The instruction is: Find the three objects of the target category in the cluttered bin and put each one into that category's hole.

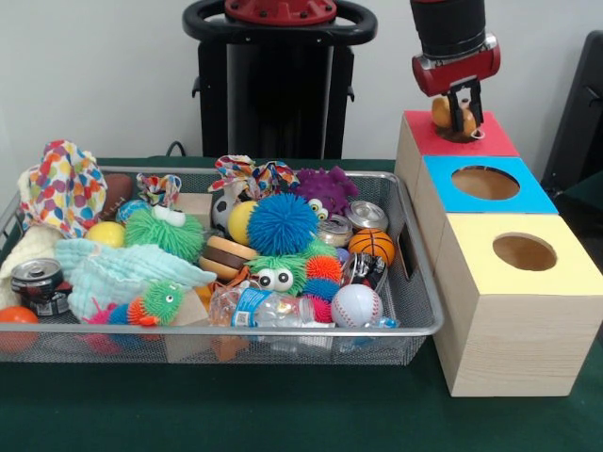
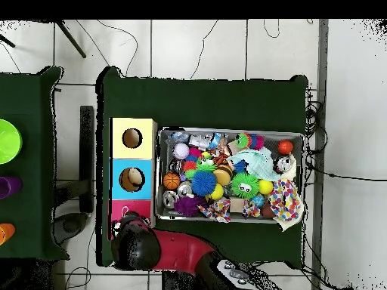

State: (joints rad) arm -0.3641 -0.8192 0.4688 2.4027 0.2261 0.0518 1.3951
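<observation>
Animal toy, yellow-tan (image 1: 453,117), as I see it in the front view: it sits between the black fingers of my hand (image 1: 463,115), which is clenched on it directly over the hole (image 1: 462,135) of the red-topped box (image 1: 421,135). Whether the toy touches the hole's rim I cannot tell. The red and black arm (image 1: 450,38) descends from above at the far right of the bench (image 1: 188,414).

Row of boxes: the red-topped box stands farthest from the camera, the blue-topped box (image 1: 443,193) next, the yellow-topped box (image 1: 471,268) nearest; all three touch in a line just beside the right wall of the bin (image 1: 415,325).

Bin contents, front view: blue spiky ball (image 1: 282,223), green fuzzy ball with googly eyes (image 1: 164,231), purple knobbly monster (image 1: 325,190), small basketball (image 1: 373,245), baseball (image 1: 356,305), crushed plastic bottle (image 1: 259,307), soda can (image 1: 36,281) and a spotted cloth (image 1: 62,186) at the left end.

Overhead view: the arm (image 2: 162,249) covers most of the red-topped box (image 2: 121,210), so I cannot see my hand there. The bin (image 2: 162,215) lies beside the three boxes on the green bench (image 2: 204,94).
</observation>
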